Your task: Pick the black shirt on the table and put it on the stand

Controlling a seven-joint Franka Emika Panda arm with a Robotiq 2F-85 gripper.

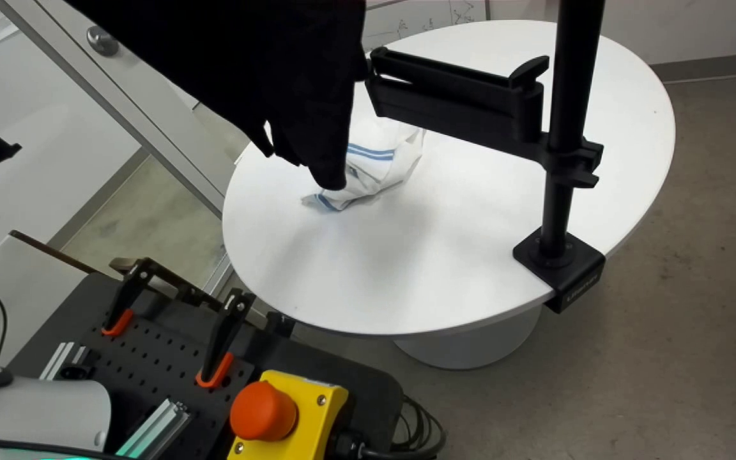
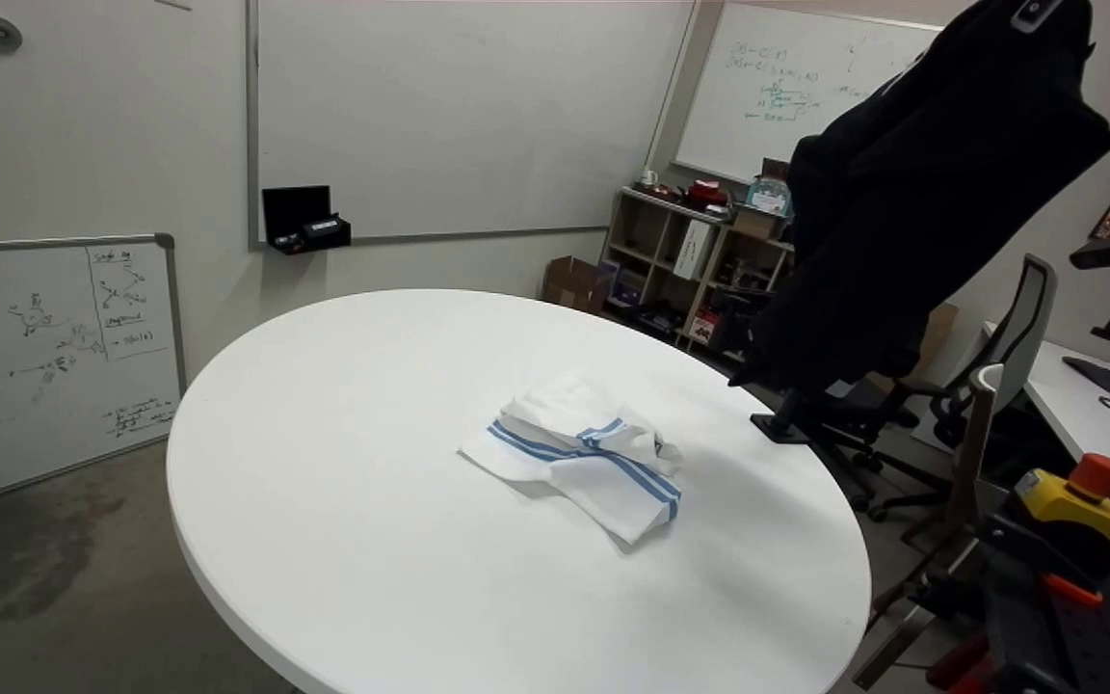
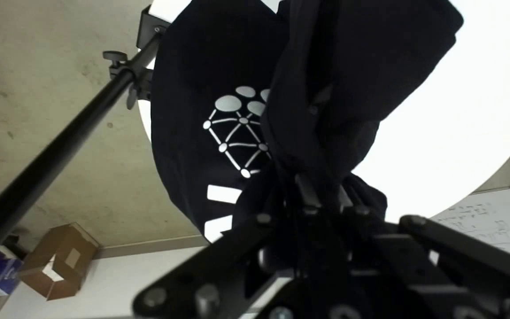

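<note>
The black shirt (image 1: 272, 76) hangs in the air over the white table (image 1: 432, 268) in both exterior views (image 2: 921, 222). In the wrist view its white print shows on the black cloth (image 3: 210, 66). My gripper (image 3: 321, 195) is shut on bunched fabric of the shirt; exterior views do not show the fingers clearly. The black stand (image 1: 563, 128) is clamped to the table edge. Its flat horizontal arm (image 1: 451, 96) reaches toward the shirt's edge; I cannot tell whether they touch. The stand's pole (image 3: 60, 141) is left of the shirt in the wrist view. In an exterior view the shirt hides most of the stand (image 2: 781, 427).
A white-and-blue striped cloth (image 2: 574, 453) lies crumpled on the table below the shirt. A dark workbench (image 1: 176, 332) with orange-tipped clamps (image 1: 218, 345) and a yellow box with a red button (image 1: 291, 415) stands beside the table. A chair (image 2: 1008, 328) and shelves (image 2: 671, 251) are behind.
</note>
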